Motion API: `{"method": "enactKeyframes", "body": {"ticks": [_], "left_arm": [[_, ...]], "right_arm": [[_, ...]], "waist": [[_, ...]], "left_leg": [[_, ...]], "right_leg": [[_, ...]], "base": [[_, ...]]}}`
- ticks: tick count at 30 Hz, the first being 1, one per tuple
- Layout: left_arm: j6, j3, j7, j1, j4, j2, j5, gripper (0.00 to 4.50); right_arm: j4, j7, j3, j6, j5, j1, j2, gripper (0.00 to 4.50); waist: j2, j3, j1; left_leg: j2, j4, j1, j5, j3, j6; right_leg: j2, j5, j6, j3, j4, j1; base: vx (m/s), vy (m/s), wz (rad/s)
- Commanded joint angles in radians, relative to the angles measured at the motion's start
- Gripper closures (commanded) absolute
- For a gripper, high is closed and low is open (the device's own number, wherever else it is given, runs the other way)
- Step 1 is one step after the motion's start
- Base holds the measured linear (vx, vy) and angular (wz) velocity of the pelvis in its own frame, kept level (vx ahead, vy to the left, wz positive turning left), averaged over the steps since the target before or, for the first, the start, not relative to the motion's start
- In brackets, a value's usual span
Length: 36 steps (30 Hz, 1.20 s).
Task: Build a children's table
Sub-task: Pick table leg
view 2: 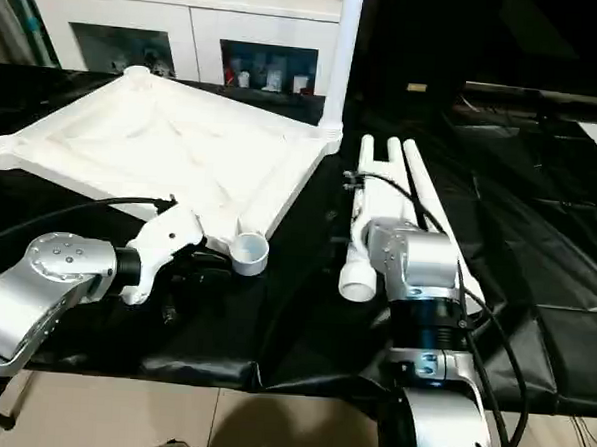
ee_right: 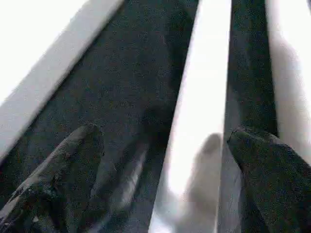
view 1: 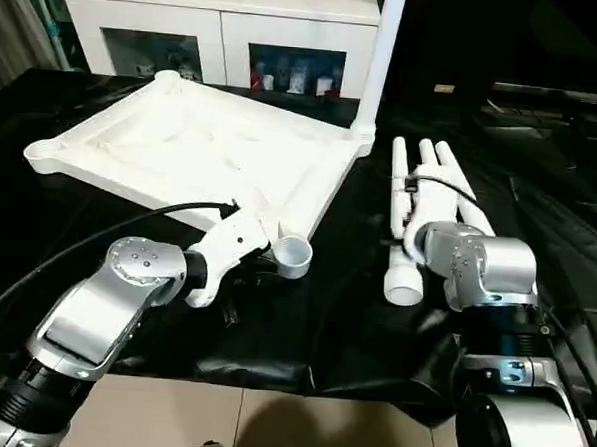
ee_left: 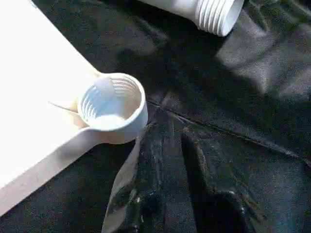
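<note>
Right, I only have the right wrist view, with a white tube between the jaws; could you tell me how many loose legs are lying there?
Observer: Three loose legs lie side by side on the black cloth.
Operator: Thanks, is any leg fitted yet?
Observer: One, the upright leg, stands in the far corner socket of the tabletop.
Operator: And where is the left gripper?
Observer: The left gripper sits beside the empty near corner socket.

Ribbed corner socket [ee_left: 112, 108] lies near threaded leg end [ee_left: 216, 14].
</note>
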Motion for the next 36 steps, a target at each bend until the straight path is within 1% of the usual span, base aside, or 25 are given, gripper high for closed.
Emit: {"method": "enactKeyframes", "body": {"ticks": [1,4,5,12,13,14,16,18,19,20,21,23,24,25,26,27,28,29,30,31,32,33,34,35,36], "left_arm": [[-0.002,-0.012,0.003,-0.007,-0.006,0.011,0.000,3.61],[-0.002,-0.012,0.003,-0.007,-0.005,0.010,0.000,3.61],[-0.001,-0.013,0.004,-0.008,-0.005,0.009,0.001,3.61],[0.000,-0.009,0.004,-0.010,-0.006,0.013,-0.002,3.61],[0.000,-0.009,0.004,-0.010,-0.006,0.013,-0.002,3.61],[0.000,-0.010,0.005,-0.011,-0.004,0.013,-0.002,3.61],[-0.001,-0.010,0.006,-0.012,-0.002,0.010,-0.003,3.61],[-0.001,-0.010,0.006,-0.012,-0.002,0.010,-0.004,3.61],[-0.002,-0.011,0.007,-0.013,0.000,0.009,-0.004,3.61],[-0.002,-0.011,0.007,-0.013,0.000,0.009,-0.004,3.61],[-0.004,-0.012,0.008,-0.012,0.001,0.008,-0.004,3.61],[-0.010,-0.012,0.010,-0.012,0.004,0.002,-0.004,3.61],[-0.012,-0.013,0.010,-0.012,0.005,0.000,-0.006,3.61],[-0.013,-0.013,0.009,-0.013,0.006,-0.003,-0.008,3.61],[-0.015,-0.015,0.009,-0.012,0.008,-0.004,-0.007,3.61],[-0.017,-0.016,0.009,-0.012,0.011,-0.010,-0.011,3.61],[-0.015,-0.016,0.009,-0.012,0.011,-0.011,-0.014,3.61],[-0.010,-0.013,0.008,-0.012,0.013,-0.018,-0.021,3.61],[-0.001,-0.001,0.023,-0.016,0.021,-0.042,-0.032,3.35],[-0.001,0.008,0.039,-0.020,0.030,-0.058,-0.033,3.29],[-0.010,0.024,0.077,-0.026,0.048,-0.086,-0.026,3.29],[-0.032,0.033,0.103,-0.027,0.058,-0.100,-0.016,3.25],[-0.045,0.036,0.115,-0.027,0.062,-0.107,-0.010,3.14],[-0.072,0.043,0.138,-0.029,0.071,-0.120,0.001,2.98],[-0.100,0.061,0.211,-0.033,0.086,-0.156,0.027,2.87]], "right_arm": [[0.029,-0.003,0.002,0.020,0.006,-0.003,0.010,0.05],[0.060,-0.009,-0.003,0.031,0.010,-0.002,0.021,0.05],[0.066,-0.017,-0.008,0.029,0.011,-0.002,0.025,0.05],[0.091,-0.042,-0.039,0.016,0.019,-0.023,0.042,0.05],[0.091,-0.042,-0.039,0.016,0.019,-0.023,0.042,0.21],[0.098,-0.046,-0.048,0.012,0.022,-0.029,0.043,0.21],[0.102,-0.054,-0.063,0.006,0.027,-0.032,0.045,0.43],[0.101,-0.058,-0.068,0.004,0.029,-0.030,0.047,0.50],[0.105,-0.064,-0.082,0.005,0.038,-0.029,0.051,0.68],[0.105,-0.064,-0.082,0.005,0.038,-0.029,0.051,0.78],[0.116,-0.071,-0.100,0.012,0.046,-0.030,0.055,0.78],[0.132,-0.078,-0.125,0.018,0.058,-0.031,0.060,0.96],[0.141,-0.083,-0.135,0.018,0.061,-0.032,0.061,0.96],[0.148,-0.086,-0.142,0.018,0.064,-0.032,0.062,1.17],[0.156,-0.091,-0.148,0.016,0.065,-0.031,0.062,1.17],[0.173,-0.100,-0.165,0.013,0.070,-0.029,0.062,1.27],[0.174,-0.101,-0.168,0.013,0.070,-0.029,0.062,1.27],[0.180,-0.106,-0.176,0.013,0.072,-0.028,0.062,1.46],[0.187,-0.115,-0.193,0.014,0.076,-0.026,0.063,1.59],[0.188,-0.121,-0.202,0.014,0.078,-0.025,0.064,1.62],[0.191,-0.132,-0.216,0.013,0.084,-0.026,0.066,1.67],[0.192,-0.136,-0.222,0.012,0.088,-0.026,0.067,1.75],[0.193,-0.139,-0.225,0.011,0.089,-0.026,0.068,1.86],[0.196,-0.145,-0.231,0.009,0.092,-0.028,0.069,1.96],[0.202,-0.156,-0.242,-0.005,0.098,-0.031,0.071,2.03]], "waist": [[0.012,-0.078,-0.003],[0.012,-0.078,-0.004],[0.009,-0.078,-0.004],[0.010,-0.074,-0.004],[0.009,-0.074,-0.004],[0.010,-0.074,-0.004],[0.008,-0.074,-0.004],[0.008,-0.074,-0.004],[0.010,-0.074,-0.004],[0.009,-0.074,-0.005],[0.009,-0.075,-0.005],[0.009,-0.075,-0.005],[0.012,-0.076,-0.005],[0.012,-0.075,-0.006],[0.013,-0.075,-0.005],[0.012,-0.074,-0.006],[0.012,-0.074,-0.005],[0.011,-0.073,-0.005],[0.011,-0.072,-0.006],[0.011,-0.071,-0.005],[0.010,-0.070,-0.006],[0.008,-0.072,-0.006],[0.007,-0.071,-0.007],[0.003,-0.071,-0.006],[0.005,-0.071,-0.005]], "left_leg": [[0.012,-0.064,0.031,-0.185,-0.002,-0.075],[0.013,-0.065,0.032,-0.193,-0.002,-0.078],[0.013,-0.064,0.032,-0.195,-0.002,-0.077],[0.013,-0.068,0.036,-0.244,-0.003,-0.089],[0.014,-0.068,0.036,-0.248,-0.003,-0.089],[0.014,-0.068,0.036,-0.249,-0.003,-0.090],[0.013,-0.068,0.036,-0.253,-0.003,-0.090],[0.013,-0.068,0.035,-0.251,-0.003,-0.090],[0.013,-0.068,0.034,-0.247,-0.004,-0.091],[0.013,-0.068,0.034,-0.245,-0.003,-0.090],[0.013,-0.068,0.034,-0.242,-0.004,-0.090],[0.013,-0.068,0.035,-0.243,-0.004,-0.089],[0.012,-0.067,0.035,-0.246,-0.004,-0.091],[0.012,-0.068,0.034,-0.249,-0.003,-0.091],[0.012,-0.068,0.034,-0.250,-0.004,-0.092],[0.012,-0.068,0.035,-0.258,-0.004,-0.093],[0.012,-0.068,0.036,-0.261,-0.004,-0.094],[0.012,-0.069,0.036,-0.267,-0.003,-0.095],[0.011,-0.070,0.036,-0.281,-0.003,-0.098],[0.012,-0.070,0.039,-0.290,-0.004,-0.100],[0.011,-0.071,0.038,-0.298,-0.004,-0.101],[0.012,-0.070,0.040,-0.306,-0.005,-0.101],[0.012,-0.072,0.037,-0.309,-0.006,-0.098],[0.012,-0.072,0.036,-0.306,-0.006,-0.096],[0.012,-0.072,0.036,-0.306,-0.007,-0.094]], "right_leg": [[-0.037,-0.044,-0.162,0.029,-0.060,0.042],[-0.037,-0.056,-0.165,0.028,-0.060,0.041],[-0.038,-0.059,-0.165,0.029,-0.061,0.041],[-0.039,-0.143,-0.146,0.030,-0.067,0.035],[-0.040,-0.153,-0.143,0.030,-0.067,0.034],[-0.039,-0.157,-0.141,0.030,-0.067,0.033],[-0.040,-0.169,-0.136,0.030,-0.068,0.033],[-0.039,-0.167,-0.135,0.030,-0.068,0.033],[-0.039,-0.163,-0.134,0.030,-0.067,0.033],[-0.039,-0.160,-0.135,0.030,-0.067,0.033],[-0.039,-0.155,-0.136,0.030,-0.067,0.033],[-0.038,-0.149,-0.137,0.029,-0.066,0.033],[-0.038,-0.147,-0.139,0.029,-0.065,0.032],[-0.038,-0.149,-0.139,0.029,-0.067,0.032],[-0.039,-0.150,-0.140,0.029,-0.066,0.033],[-0.038,-0.157,-0.139,0.029,-0.067,0.032],[-0.039,-0.161,-0.139,0.029,-0.068,0.032],[-0.039,-0.170,-0.138,0.029,-0.069,0.031],[-0.039,-0.194,-0.136,0.029,-0.071,0.031],[-0.040,-0.205,-0.134,0.029,-0.073,0.030],[-0.039,-0.214,-0.133,0.030,-0.074,0.030],[-0.040,-0.221,-0.129,0.030,-0.075,0.031],[-0.040,-0.230,-0.122,0.030,-0.077,0.032],[-0.040,-0.233,-0.119,0.030,-0.079,0.033],[-0.041,-0.240,-0.115,0.029,-0.079,0.033]], "base": [[0.000,0.000,0.00],[0.000,0.000,0.00],[0.000,0.000,0.00],[0.000,0.000,0.00],[0.000,0.000,0.00],[0.000,0.000,0.00],[0.000,0.000,0.00],[0.000,0.000,0.00],[0.000,0.000,0.00],[0.000,0.000,0.00],[0.000,0.000,0.00],[0.000,0.000,0.00],[0.000,0.000,0.00],[0.000,0.000,0.00],[0.000,0.000,0.00],[0.000,0.000,0.00],[0.000,0.000,0.00],[0.000,0.000,0.00],[0.000,0.000,0.00],[0.000,0.000,0.00],[0.000,0.000,0.00],[0.000,0.000,0.00],[0.000,0.000,0.00],[0.000,0.000,0.00],[0.000,0.000,0.00]]}}
